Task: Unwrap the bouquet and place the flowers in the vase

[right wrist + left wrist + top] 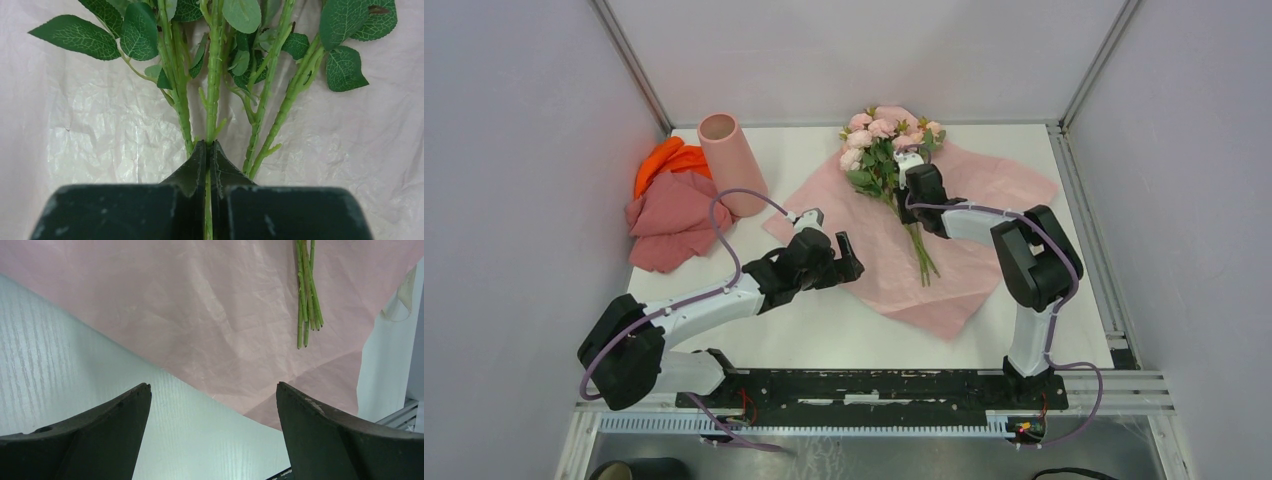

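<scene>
flowers (pixel 879 150) on sheet (pixel 894 280) centre-right, vase (pixel 734 165) rear left, cloths (pixel 669 215) left of vase

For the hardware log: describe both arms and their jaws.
Left arm and right arm: white links, bulky black joints, a lilac cable looping along each. Jaws are dark, wedge-shaped, tapering to the tips, with pale scuffs.

The sheet (pixel 100 125) is thin, crinkled paper with a faint sheen. The stems (pixel 215 100) look like bumpy green plastic; the leaves (pixel 75 37) are veined and matt. The vase (pixel 734 165) is smooth and matt. The cloths (pixel 669 215) are soft fabric. The table (pixel 60 355) is white and finely ribbed.
</scene>
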Controlling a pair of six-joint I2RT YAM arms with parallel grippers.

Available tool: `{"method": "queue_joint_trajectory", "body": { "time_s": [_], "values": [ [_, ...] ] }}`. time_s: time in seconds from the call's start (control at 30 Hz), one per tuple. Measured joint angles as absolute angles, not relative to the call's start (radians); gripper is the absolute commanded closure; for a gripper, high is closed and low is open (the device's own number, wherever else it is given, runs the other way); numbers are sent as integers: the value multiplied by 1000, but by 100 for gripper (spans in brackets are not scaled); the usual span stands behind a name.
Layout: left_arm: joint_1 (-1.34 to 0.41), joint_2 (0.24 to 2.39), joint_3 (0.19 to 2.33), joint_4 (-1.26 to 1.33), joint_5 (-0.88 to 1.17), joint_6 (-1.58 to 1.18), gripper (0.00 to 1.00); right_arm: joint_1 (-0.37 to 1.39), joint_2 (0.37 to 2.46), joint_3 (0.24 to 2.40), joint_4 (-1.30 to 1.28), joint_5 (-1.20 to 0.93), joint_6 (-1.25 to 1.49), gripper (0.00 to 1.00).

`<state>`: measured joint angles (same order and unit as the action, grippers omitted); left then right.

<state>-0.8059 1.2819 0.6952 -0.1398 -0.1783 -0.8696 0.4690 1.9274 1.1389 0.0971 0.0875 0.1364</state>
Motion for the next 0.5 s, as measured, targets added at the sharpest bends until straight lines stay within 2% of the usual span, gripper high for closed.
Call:
{"method": "queue_joint_trajectory", "body": {
  "time_s": [0.17,0.5],
  "values": [
    [-806,1282,686,-120,-176,-870,1,469,1887,1134,88,83,135,100],
    [-804,1303,680,-69,-182,-870,0,469,1673,1080,89,56,133,100]
  ]
}}
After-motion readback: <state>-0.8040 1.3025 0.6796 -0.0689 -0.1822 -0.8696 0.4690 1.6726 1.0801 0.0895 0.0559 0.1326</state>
